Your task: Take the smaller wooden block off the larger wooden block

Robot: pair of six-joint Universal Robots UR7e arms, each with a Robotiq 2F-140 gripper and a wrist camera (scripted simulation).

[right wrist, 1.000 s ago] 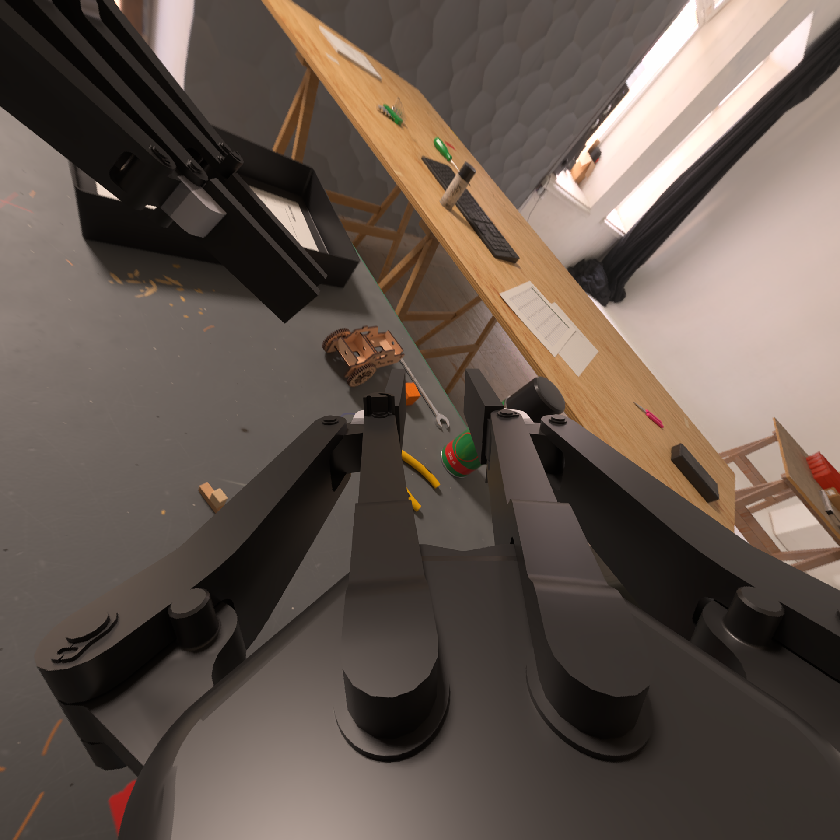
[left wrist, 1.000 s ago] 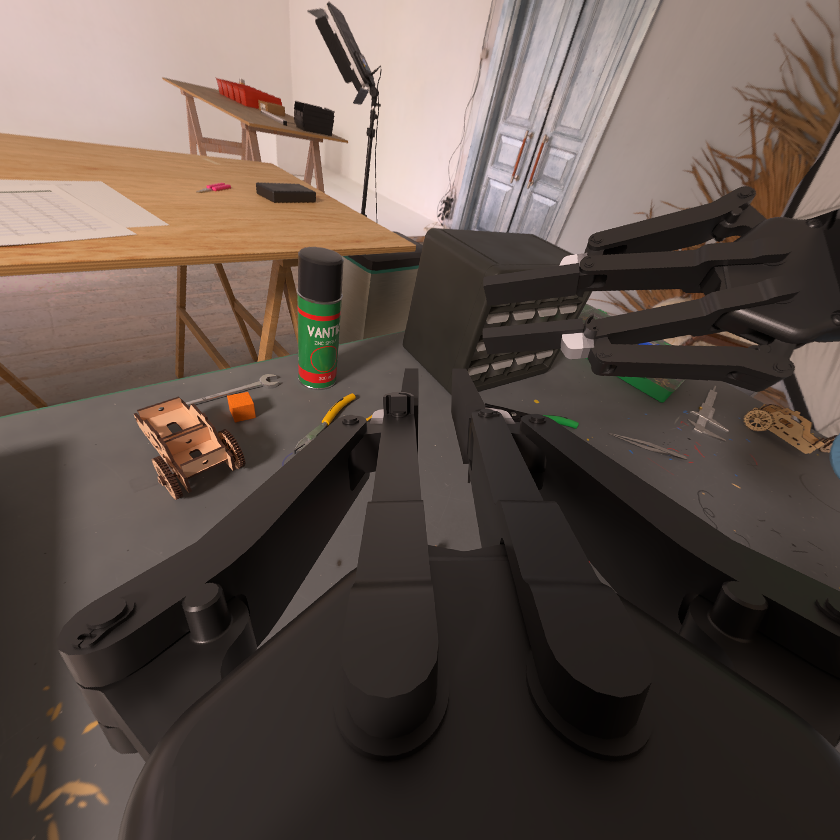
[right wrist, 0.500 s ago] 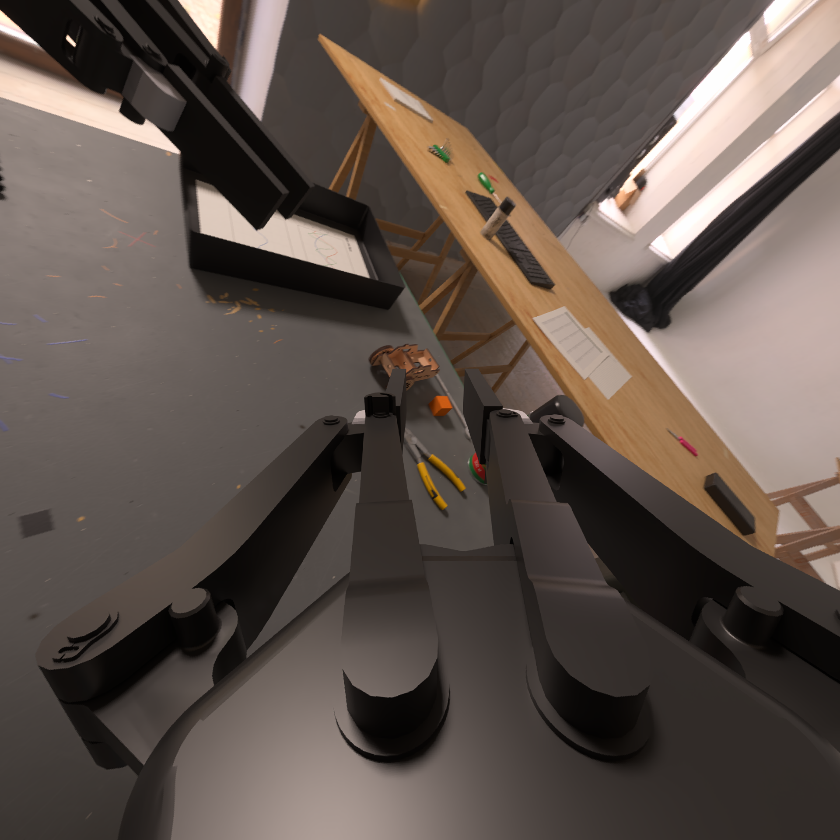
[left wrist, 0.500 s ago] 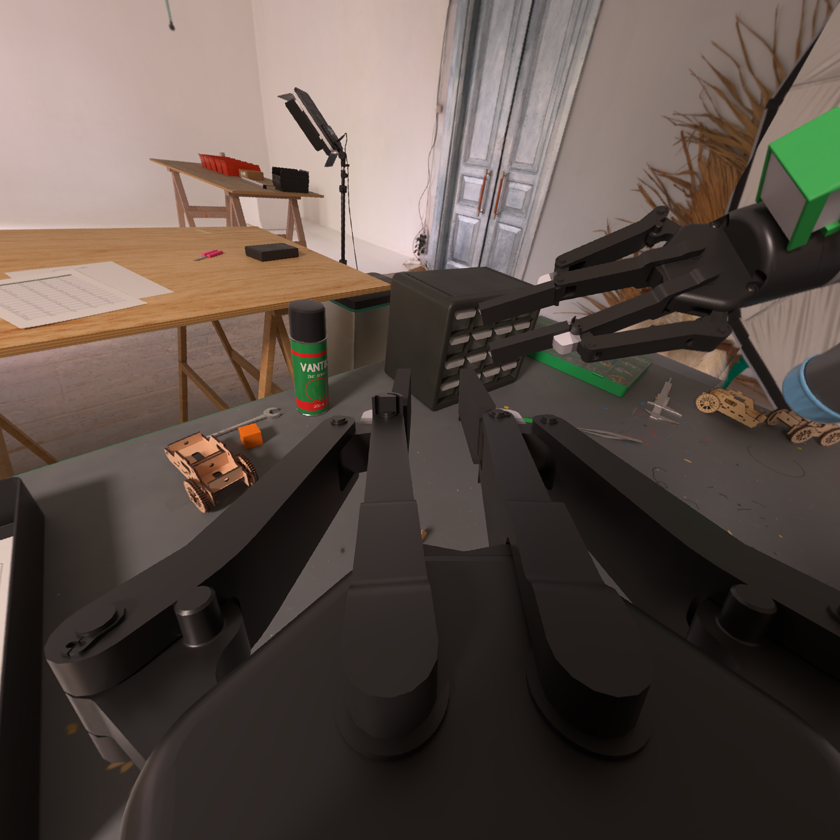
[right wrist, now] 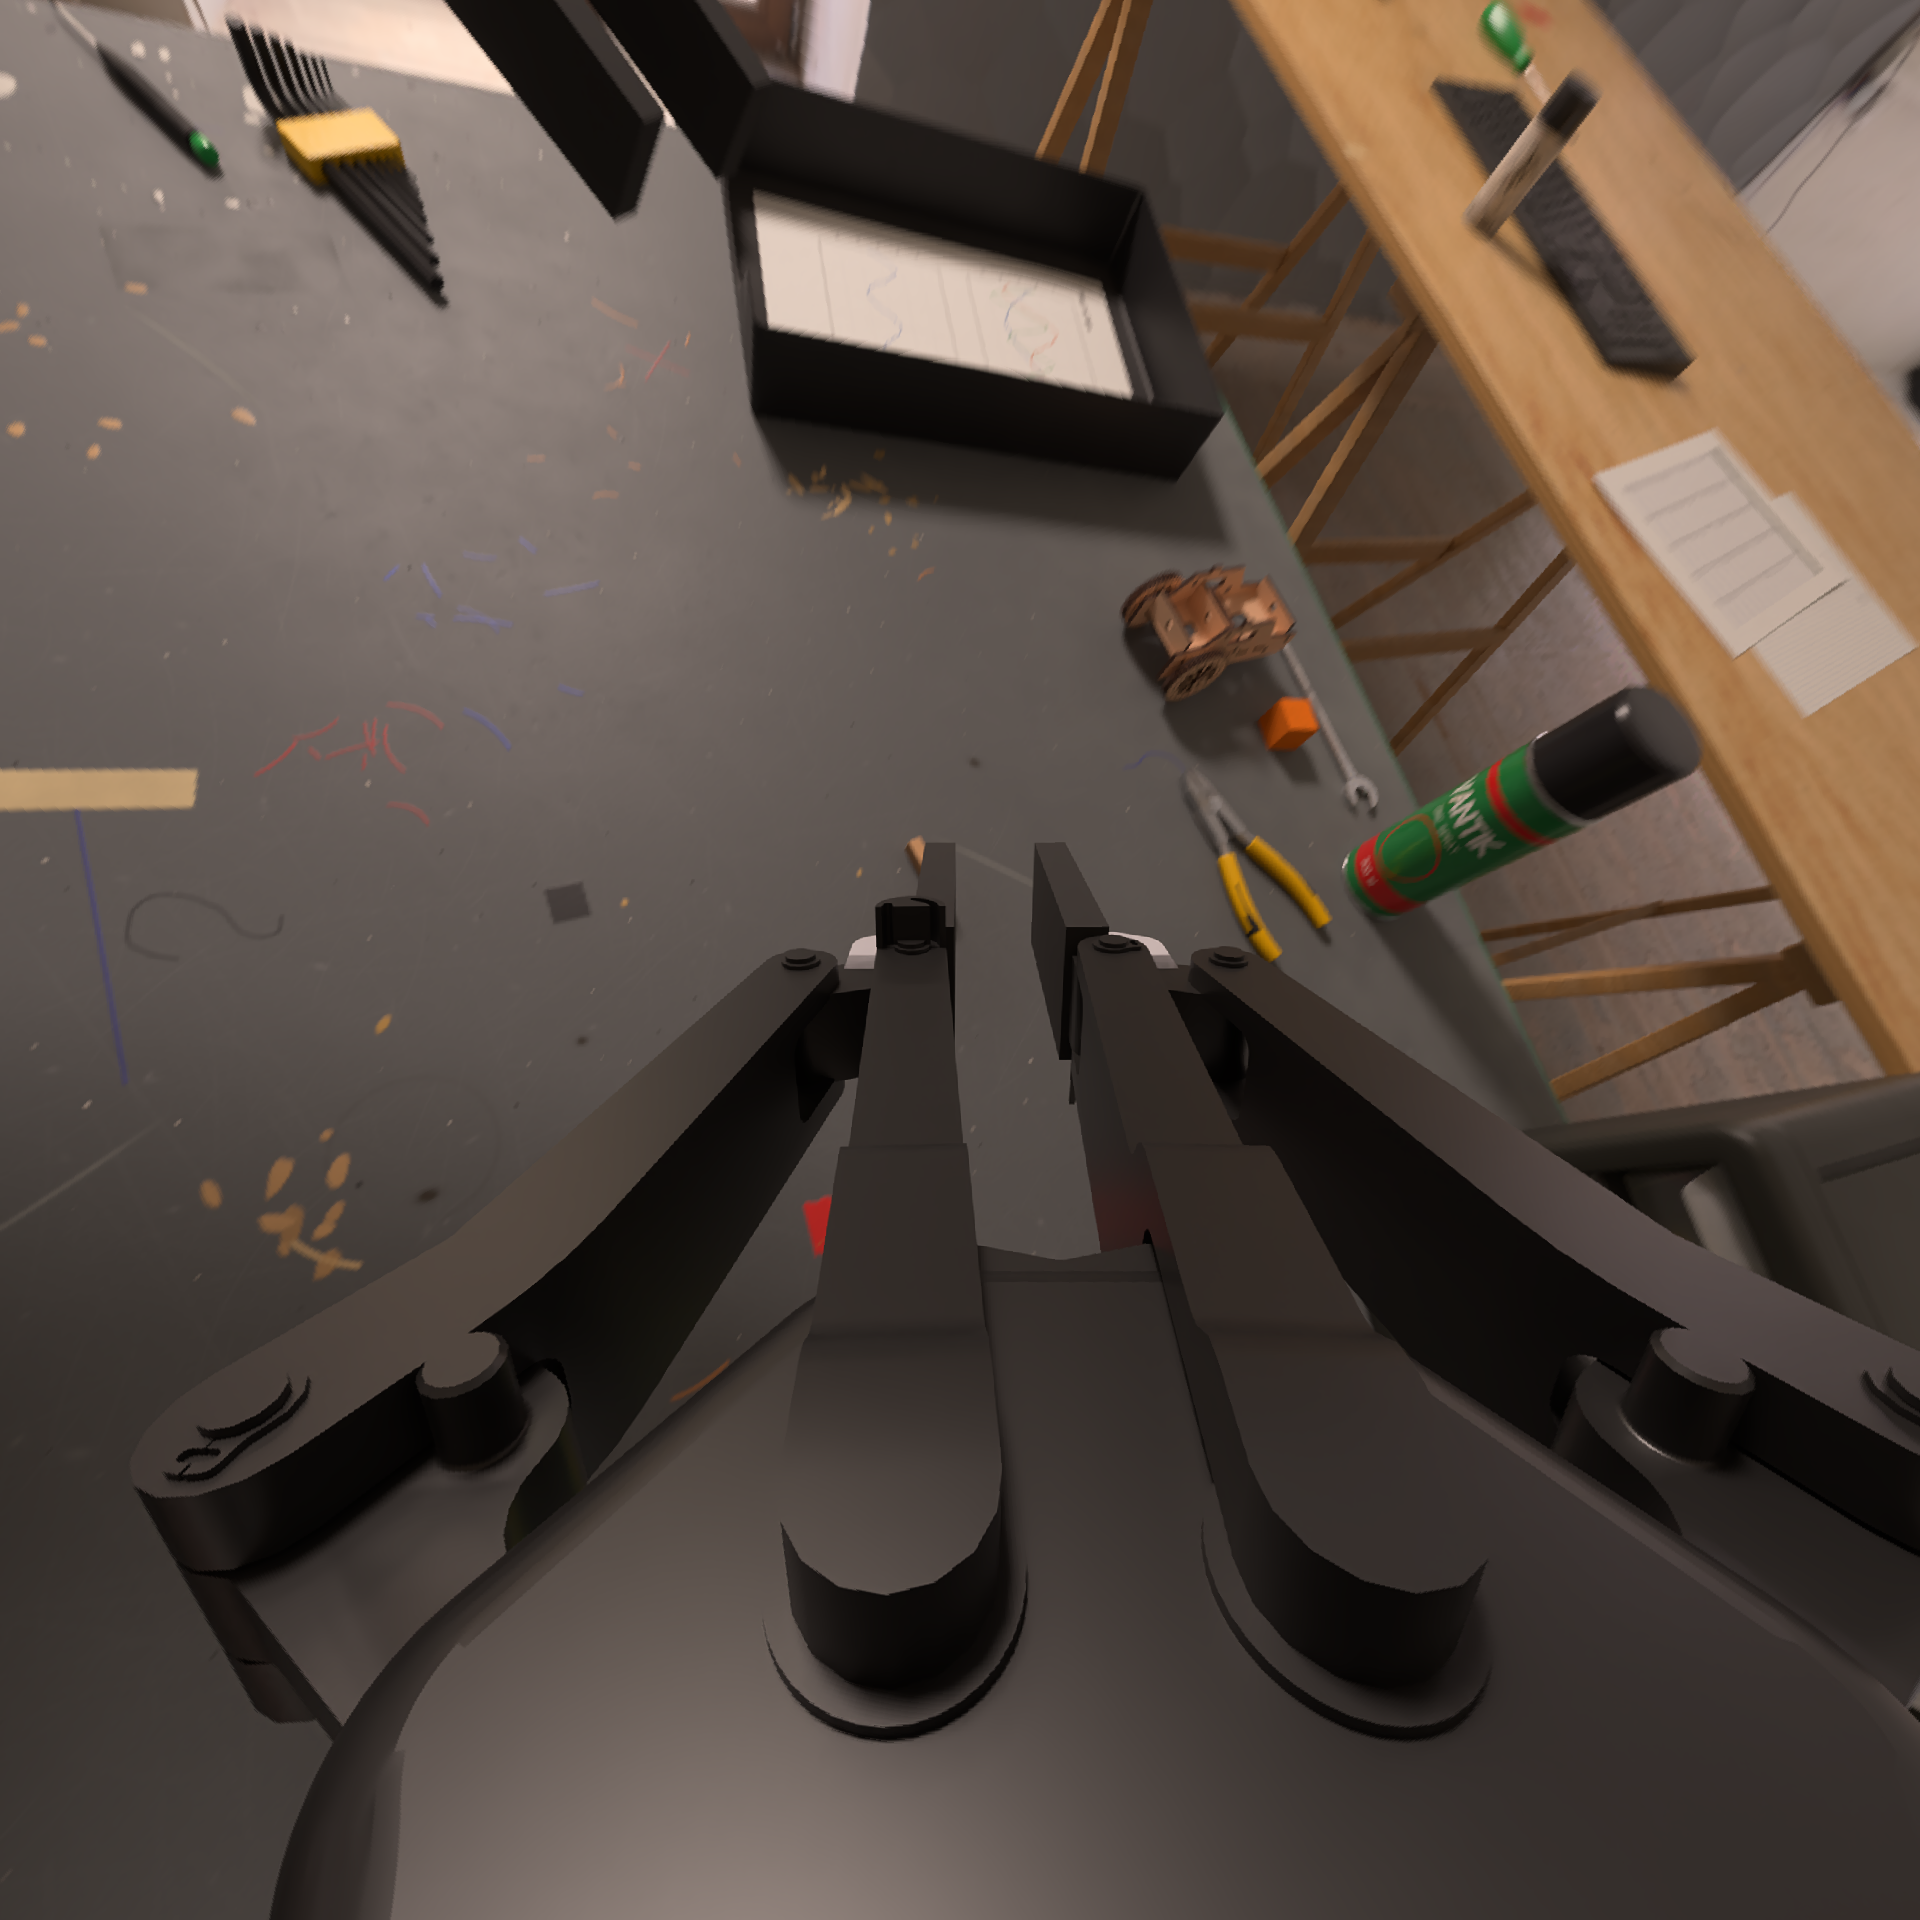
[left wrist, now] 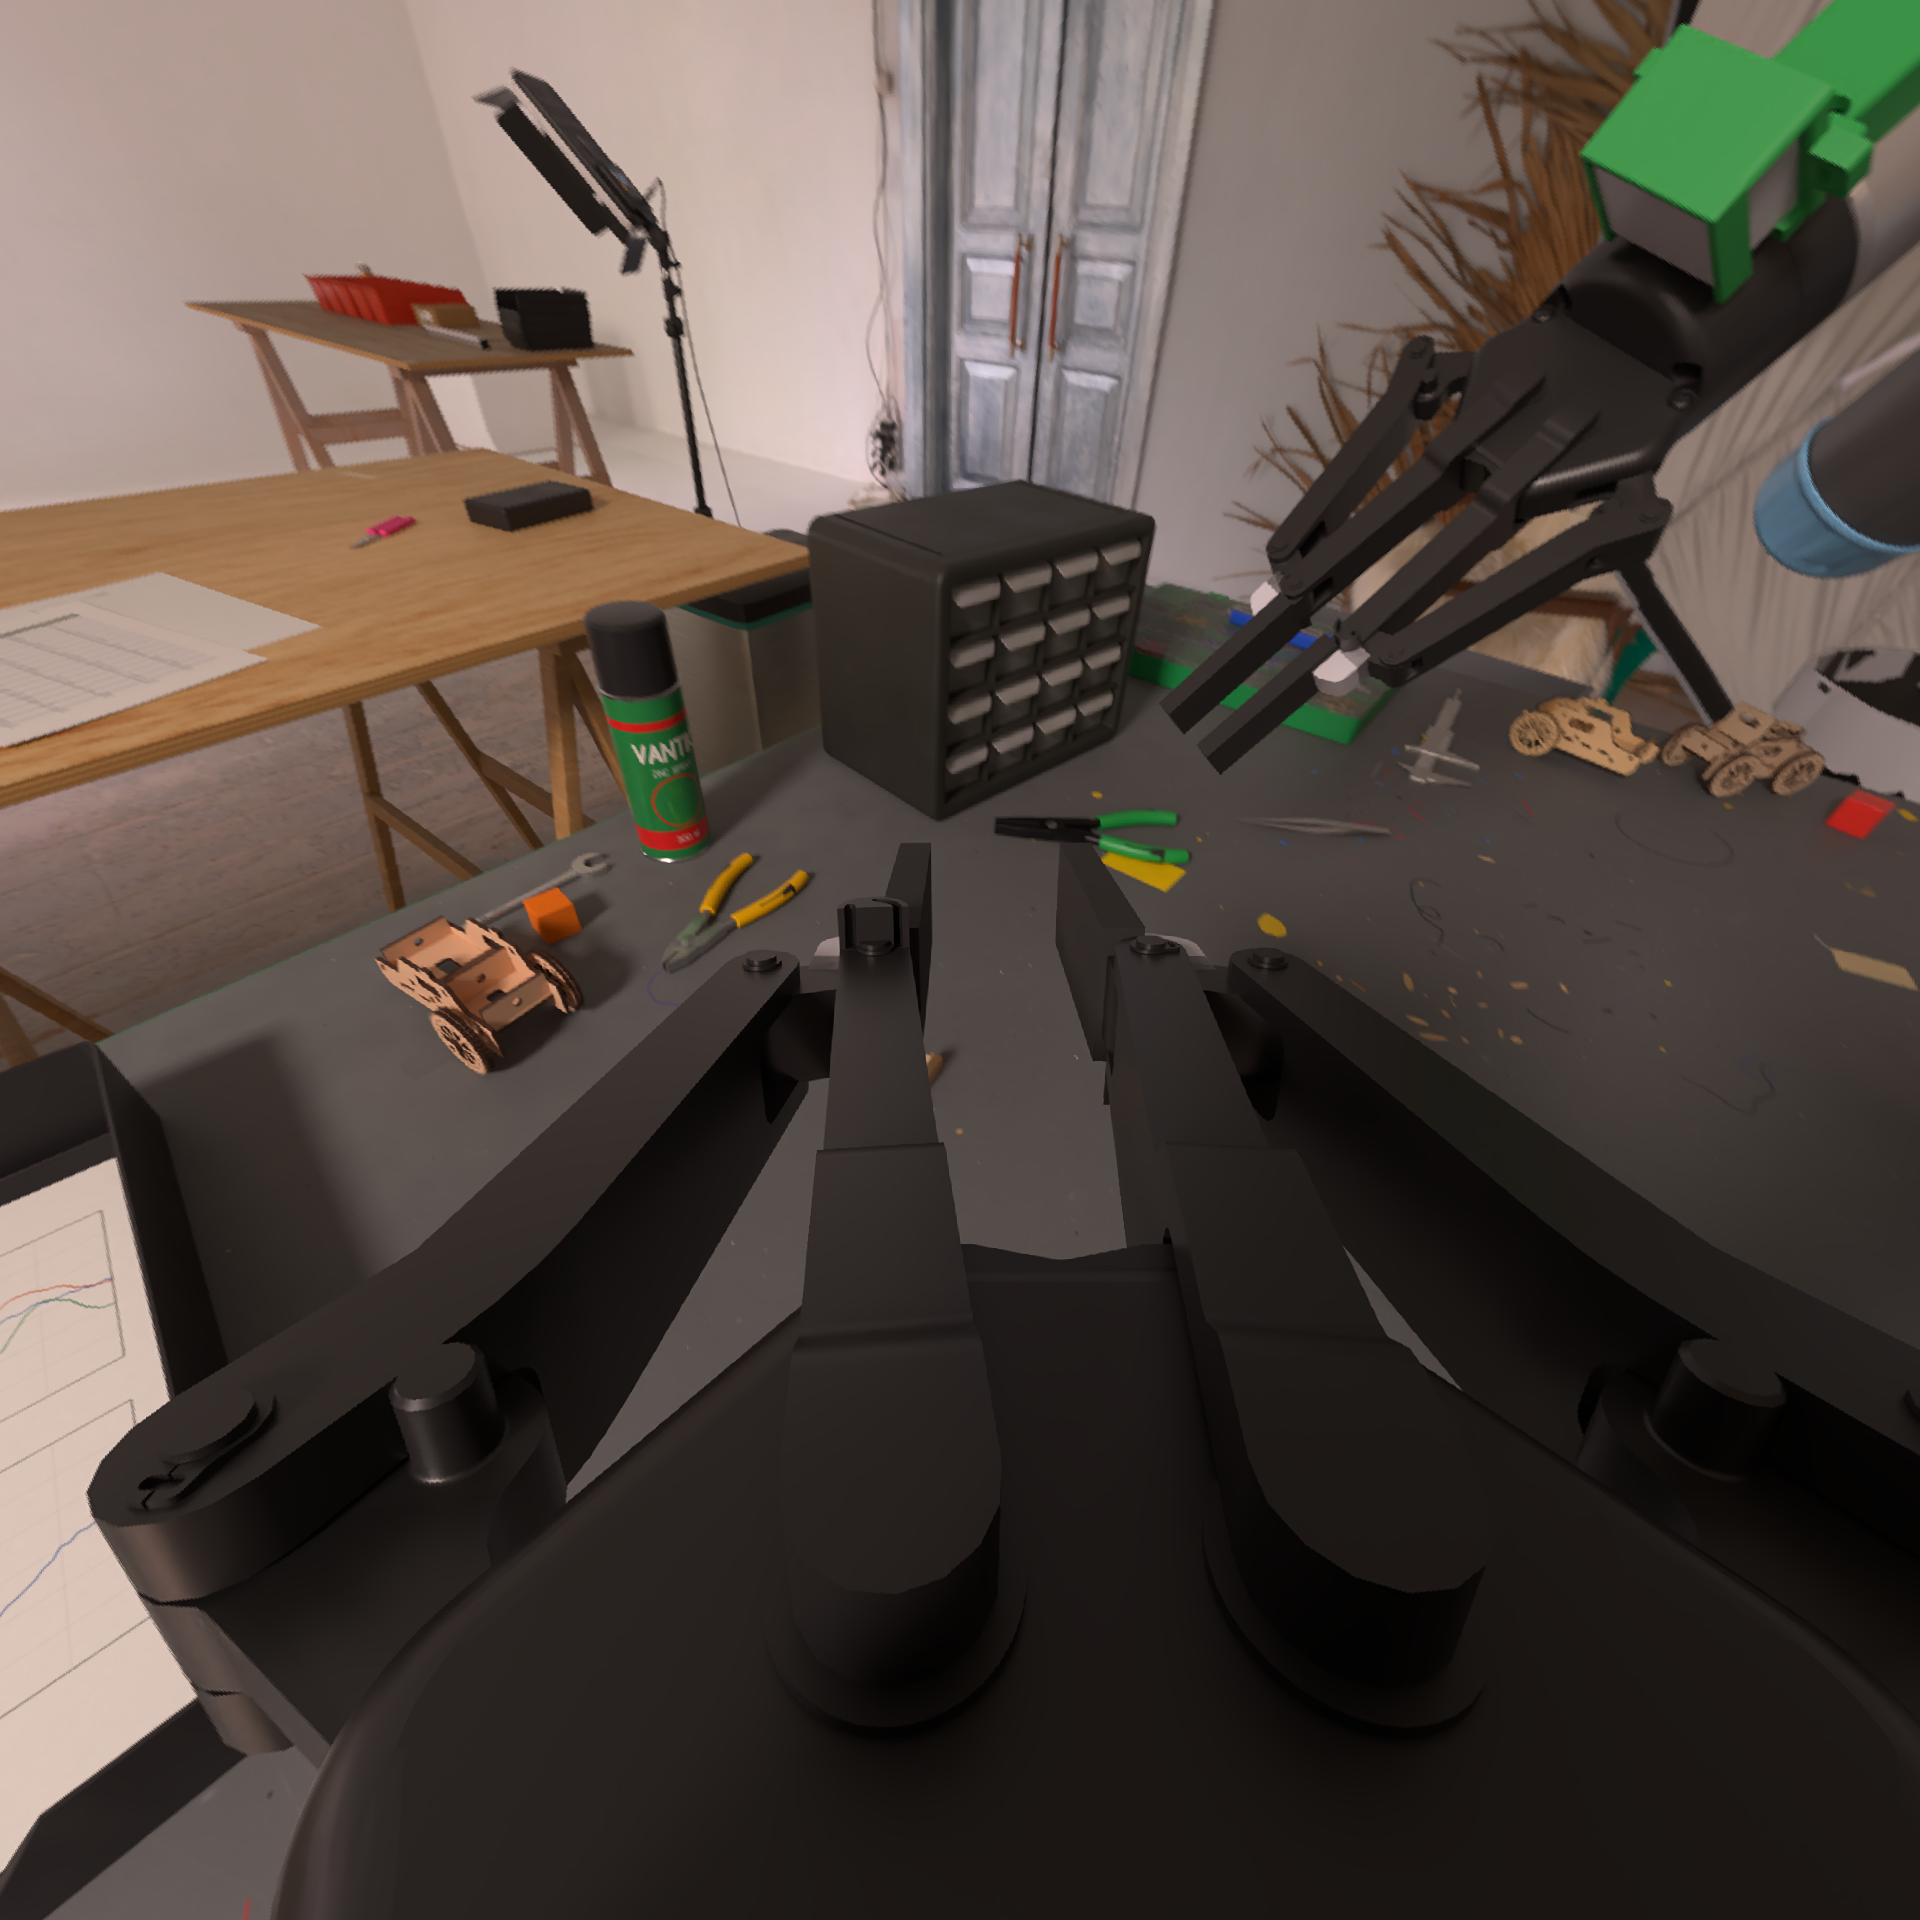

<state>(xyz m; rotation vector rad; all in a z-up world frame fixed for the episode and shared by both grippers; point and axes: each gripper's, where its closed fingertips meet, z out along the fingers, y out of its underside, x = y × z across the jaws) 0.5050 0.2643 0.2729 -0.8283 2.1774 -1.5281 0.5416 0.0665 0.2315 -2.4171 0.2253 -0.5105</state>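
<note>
Only a sliver of pale wood [left wrist: 935, 1062] shows on the grey table, beside the inner edge of my left gripper's left finger. It also peeks out by my right gripper's left fingertip in the right wrist view [right wrist: 914, 851]. I cannot tell which block it is, or whether one lies on the other. My left gripper [left wrist: 992, 862] hangs above the table, jaws a little apart and empty. My right gripper [right wrist: 997, 857] is the same, and it also shows in the left wrist view [left wrist: 1210, 732], high at the right and pointing down-left. Both fingers of the left gripper [right wrist: 561, 94] show at the top of the right wrist view.
A black drawer cabinet [left wrist: 987, 644], a green spray can [left wrist: 649, 738], yellow pliers [left wrist: 738, 904], green pliers [left wrist: 1112, 831], a wooden toy cart [left wrist: 478, 982] and an orange cube [left wrist: 551, 914] stand along the far edge. A black tray [right wrist: 966, 416] holds paper. Hex keys [right wrist: 343, 156] lie beyond.
Both wrist views have pulled back and show more table. In the left wrist view the right gripper has moved right and tipped downward, clear of the drawer cabinet. The left jaws have opened a little and the right jaws have closed a little.
</note>
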